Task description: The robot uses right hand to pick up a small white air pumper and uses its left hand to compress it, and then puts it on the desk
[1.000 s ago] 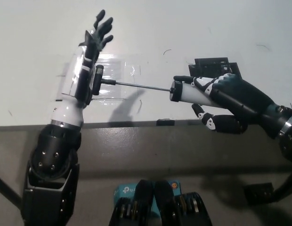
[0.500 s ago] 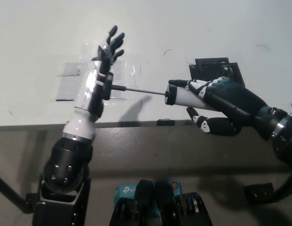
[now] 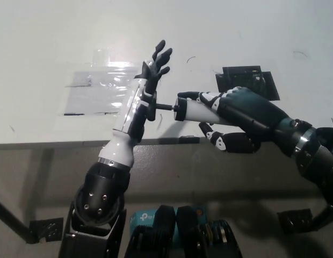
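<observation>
Holding the small white pump [image 3: 194,110] above the near edge of the desk [image 3: 252,32], the right hand [image 3: 236,115] has its black fingers wrapped round the white barrel, with the lower fingers curled beneath it. The pump lies roughly level, its handle end [image 3: 151,106] pointing toward the left hand [image 3: 147,86]. Only a short length of the thin dark rod [image 3: 165,106] shows between barrel and handle. The left hand presses the heel of its palm flat against the handle end; its fingers are spread and point up and away from the pump, gripping nothing. The left forearm [image 3: 126,134] slants up from below the desk edge to meet the pump. Beyond the pump's handle end, a clear plastic sheet [image 3: 96,91] lies flat on the desk, partly behind the left hand. A black square plate [image 3: 247,78] lies on the desk just behind the right hand. The pump casts a faint shadow on the desk just below the rod.
</observation>
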Controlling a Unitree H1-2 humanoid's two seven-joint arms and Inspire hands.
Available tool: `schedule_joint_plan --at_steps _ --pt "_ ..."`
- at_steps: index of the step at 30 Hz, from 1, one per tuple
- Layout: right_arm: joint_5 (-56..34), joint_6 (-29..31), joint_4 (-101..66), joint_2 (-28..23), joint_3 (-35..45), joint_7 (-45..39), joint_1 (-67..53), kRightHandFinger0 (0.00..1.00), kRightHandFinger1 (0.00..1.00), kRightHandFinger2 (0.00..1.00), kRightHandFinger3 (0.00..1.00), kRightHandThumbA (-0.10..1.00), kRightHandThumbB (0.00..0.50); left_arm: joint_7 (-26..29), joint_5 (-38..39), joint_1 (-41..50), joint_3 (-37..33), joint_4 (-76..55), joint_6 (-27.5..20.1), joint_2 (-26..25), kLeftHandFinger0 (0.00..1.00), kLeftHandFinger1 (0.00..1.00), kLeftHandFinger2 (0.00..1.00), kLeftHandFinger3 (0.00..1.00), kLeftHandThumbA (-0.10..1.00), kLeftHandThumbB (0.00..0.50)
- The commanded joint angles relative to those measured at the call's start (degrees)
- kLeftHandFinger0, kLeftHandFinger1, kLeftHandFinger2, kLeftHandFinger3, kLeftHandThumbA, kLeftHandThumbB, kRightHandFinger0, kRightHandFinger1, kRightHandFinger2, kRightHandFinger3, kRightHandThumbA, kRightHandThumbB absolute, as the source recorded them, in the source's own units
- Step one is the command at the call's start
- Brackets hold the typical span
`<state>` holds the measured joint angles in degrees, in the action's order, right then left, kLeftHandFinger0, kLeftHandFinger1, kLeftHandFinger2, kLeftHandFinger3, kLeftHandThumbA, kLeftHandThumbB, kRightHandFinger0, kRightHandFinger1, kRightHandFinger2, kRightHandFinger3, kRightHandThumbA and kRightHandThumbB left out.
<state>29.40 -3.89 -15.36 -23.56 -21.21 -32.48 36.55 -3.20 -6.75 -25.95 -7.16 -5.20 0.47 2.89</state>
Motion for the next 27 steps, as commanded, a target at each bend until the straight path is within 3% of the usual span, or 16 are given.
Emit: schedule_joint_plan --at_steps 1,4,5,6,9,10,11,12,13,14,15,19,24,27 --pt "0.1 0.1 -1.5 0.9 -0.2 -1.4 4.2 0.00 0.34 0.69 0.43 -0.10 0.178 0.6 -2.0 -3.1 -1.6 -0.4 -0.9 1.5 1.00 1.00 1.00 1.00 1.00 0.187" --pt "0.8 -1.2 -2.0 1.0 -0.5 -2.5 4.5 0.00 0.18 0.44 0.16 -0.10 0.165 0.9 -2.8 -3.3 -2.0 0.0 -1.2 1.9 1.00 1.00 1.00 1.00 1.00 0.174" --pt "0.8 -1.6 -2.1 1.1 -0.7 -2.9 4.4 0.00 0.14 0.34 0.16 -0.10 0.160 0.9 -2.9 -3.0 -2.1 0.0 -1.5 2.0 1.00 1.00 1.00 1.00 1.00 0.171" --pt "0.9 -1.2 -1.8 1.2 -0.7 -2.7 4.4 0.00 0.08 0.25 0.09 -0.10 0.163 0.9 -3.2 -2.8 -2.1 -0.2 -1.3 1.9 1.00 1.00 1.00 1.00 1.00 0.170" --pt "1.5 -1.1 -1.6 1.3 -0.8 -2.7 4.4 0.00 0.00 0.19 0.04 -0.10 0.198 0.4 -2.7 -2.5 -2.0 -0.6 -1.1 1.4 1.00 1.00 1.00 1.00 1.00 0.168" --pt "1.1 -0.1 -1.2 0.9 -0.6 -2.3 4.2 0.00 0.00 0.23 0.00 -0.10 0.212 0.2 -2.5 -1.9 -1.7 -1.2 -0.8 1.1 1.00 1.00 1.00 1.00 1.00 0.168" --pt "0.8 0.8 -0.7 0.8 -0.2 -1.6 3.9 0.00 0.02 0.36 0.02 -0.10 0.219 0.0 -2.2 -1.5 -1.4 -1.7 -0.8 0.6 1.00 1.00 1.00 1.00 1.00 0.160" --pt "1.3 1.0 -0.7 0.4 0.1 -1.1 3.6 0.00 0.10 0.61 0.14 -0.10 0.216 0.1 -2.0 -0.9 -0.9 -2.3 -0.8 0.0 1.00 1.00 1.00 1.00 1.00 0.159" --pt "1.5 0.9 -0.7 0.2 0.3 -0.9 3.3 0.00 0.25 0.80 0.42 -0.10 0.207 0.0 -1.7 -0.4 -0.4 -2.7 -0.7 -0.5 1.00 1.00 1.00 1.00 1.00 0.162" --pt "1.6 0.8 -0.6 0.0 0.4 -1.0 3.3 0.00 0.38 0.78 0.59 -0.10 0.183 0.0 -1.3 0.2 0.1 -3.1 -0.6 -0.9 1.00 1.00 1.00 1.00 1.00 0.163" --pt "1.4 1.6 0.0 -0.6 1.2 0.0 2.8 0.00 0.47 0.80 0.90 -0.10 0.166 -0.2 -0.2 1.5 1.6 -3.9 -1.4 -2.8 1.00 1.00 1.00 1.00 1.00 0.165" --pt "1.3 2.6 1.4 -2.0 2.5 0.5 1.9 0.03 0.52 0.82 0.91 -0.10 0.165 0.0 1.7 4.5 5.9 -5.9 -1.9 -6.7 1.00 1.00 1.00 1.00 1.00 0.209" --pt "1.1 5.4 4.3 -3.5 3.9 1.9 1.5 0.03 0.53 0.82 0.93 -0.10 0.189 0.0 5.3 8.3 11.7 -7.9 -4.3 -11.3 1.00 1.00 1.00 1.00 1.00 0.161" --pt "3.2 5.4 6.6 -4.3 3.9 2.3 2.8 0.04 0.56 0.89 0.99 -0.10 0.154 -0.2 8.1 9.9 14.2 -9.1 -4.9 -12.6 1.00 1.00 1.00 1.00 1.00 0.162"
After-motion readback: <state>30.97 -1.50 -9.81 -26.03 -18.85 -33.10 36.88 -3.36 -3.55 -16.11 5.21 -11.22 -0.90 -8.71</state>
